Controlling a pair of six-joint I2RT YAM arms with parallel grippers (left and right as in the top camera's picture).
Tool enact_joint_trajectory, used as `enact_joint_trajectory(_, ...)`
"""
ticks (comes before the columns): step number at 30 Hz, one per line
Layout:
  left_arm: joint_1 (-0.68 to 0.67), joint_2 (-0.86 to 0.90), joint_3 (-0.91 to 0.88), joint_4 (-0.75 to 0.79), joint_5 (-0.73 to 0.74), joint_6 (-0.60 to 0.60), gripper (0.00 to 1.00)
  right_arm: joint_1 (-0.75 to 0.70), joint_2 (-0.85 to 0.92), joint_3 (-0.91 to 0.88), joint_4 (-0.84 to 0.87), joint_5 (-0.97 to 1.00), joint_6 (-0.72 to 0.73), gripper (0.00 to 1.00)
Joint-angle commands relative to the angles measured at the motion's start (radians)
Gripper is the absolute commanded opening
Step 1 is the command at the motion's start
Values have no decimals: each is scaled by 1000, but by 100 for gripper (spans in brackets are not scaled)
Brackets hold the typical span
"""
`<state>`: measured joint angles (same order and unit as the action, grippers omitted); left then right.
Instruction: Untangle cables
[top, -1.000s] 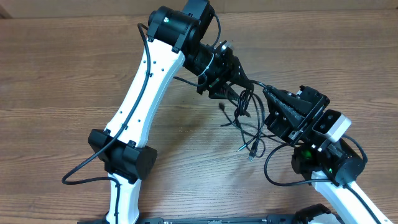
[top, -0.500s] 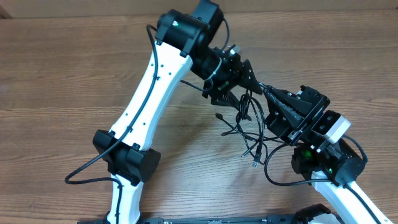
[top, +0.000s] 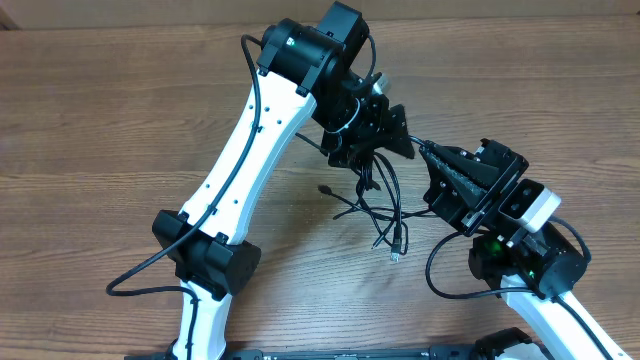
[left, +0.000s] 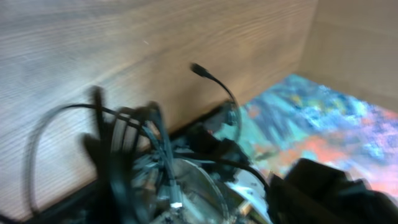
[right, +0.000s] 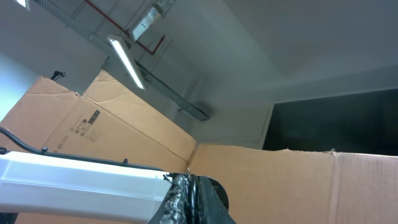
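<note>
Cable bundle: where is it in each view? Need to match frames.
Overhead: cables, centre of frame, loose ends on the wood table.
Left wrist: cables as blurred black loops, lower left.
Right wrist: not in it.
Shared landmark: wood table, overhead and left wrist only.

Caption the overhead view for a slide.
Tangled black cables over a wooden table, left gripper and right gripper close together above them.

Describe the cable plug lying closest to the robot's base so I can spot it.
On the brown wooden table, find the tangle of thin black cables between the two arms. Its lowest strand in the overhead view ends in a small plug. Unlike the all-black plug pointing left, its tip looks pale.
</note>
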<state>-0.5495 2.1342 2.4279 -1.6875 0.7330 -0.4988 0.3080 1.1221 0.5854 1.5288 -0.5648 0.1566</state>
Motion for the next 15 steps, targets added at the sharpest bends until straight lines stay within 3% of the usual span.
enact_joint_trajectory(1, -6, -8, 15, -2, -128, 51, 59, -3, -4, 13, 52, 10, -2, 4)
enact_joint_trajectory(3, -11, -8, 15, -2, -130, 50, 53, -4, -4, 13, 51, 10, -2, 4)
enact_joint_trajectory(5, -17, -8, 15, -2, -135, 50, 29, -4, -4, 13, 51, 10, -2, 4)
enact_joint_trajectory(7, -21, -8, 15, -2, -138, 51, 14, -4, -4, 13, 51, 10, -2, 4)
enact_joint_trajectory(8, -24, -8, 15, -2, -138, 51, 15, -4, -4, 13, 48, 10, -2, 4)
enact_joint_trajectory(10, -34, -8, 15, -2, -139, 51, 34, -3, -4, 13, 48, 10, -2, 4)
enact_joint_trajectory(11, -35, -8, 15, -2, -140, 56, 36, -3, -4, 13, 48, 10, -2, 4)
enact_joint_trajectory(13, -45, -8, 15, -2, -144, 80, 34, -3, -4, 13, 48, 10, -2, 4)
enact_joint_trajectory(15, -53, -8, 15, -2, -171, 84, 23, -3, -4, 13, 48, 10, -2, 4)
